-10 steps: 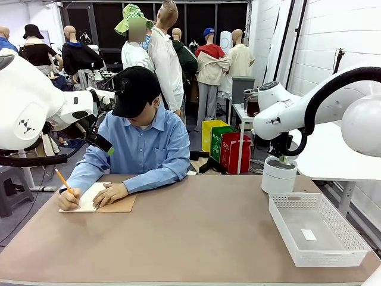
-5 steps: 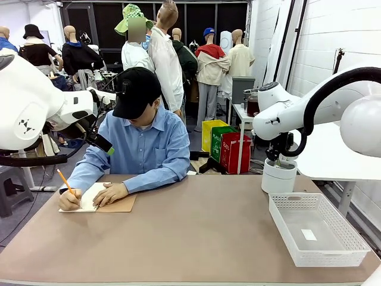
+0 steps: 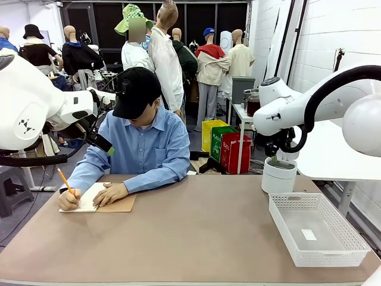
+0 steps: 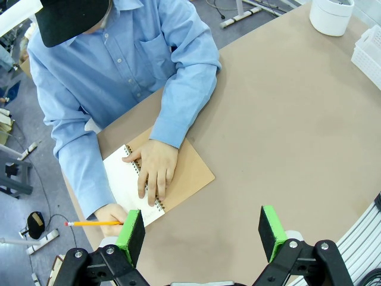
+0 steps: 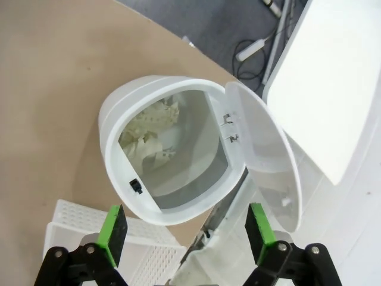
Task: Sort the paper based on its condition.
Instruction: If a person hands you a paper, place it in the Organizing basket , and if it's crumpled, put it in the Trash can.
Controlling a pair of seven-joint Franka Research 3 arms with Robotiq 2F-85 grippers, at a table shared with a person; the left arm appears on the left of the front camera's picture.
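Crumpled white paper (image 5: 149, 136) lies inside the open round white bin (image 5: 161, 202). My right gripper (image 5: 185, 229) hangs open just above the bin's mouth with nothing between its green pads. From the front, that gripper (image 3: 275, 158) sits right over the bin (image 3: 278, 177) at the table's far right. My left gripper (image 4: 200, 233) is open and empty, high above the table near the person's notebook (image 4: 186, 173). In the front view it (image 3: 106, 146) hovers at the left, beside the person's shoulder.
The person writes with a pencil (image 3: 63, 180) in a spiral notebook (image 3: 98, 204) at the table's far left. A white mesh basket (image 3: 342, 253) stands at the right front with a small flat white piece (image 3: 309, 234) on its floor. The bin's lid (image 5: 262, 161) stands open.
My right gripper has opened over the bin and lifted slightly. The left arm has stayed still, and the person keeps writing.
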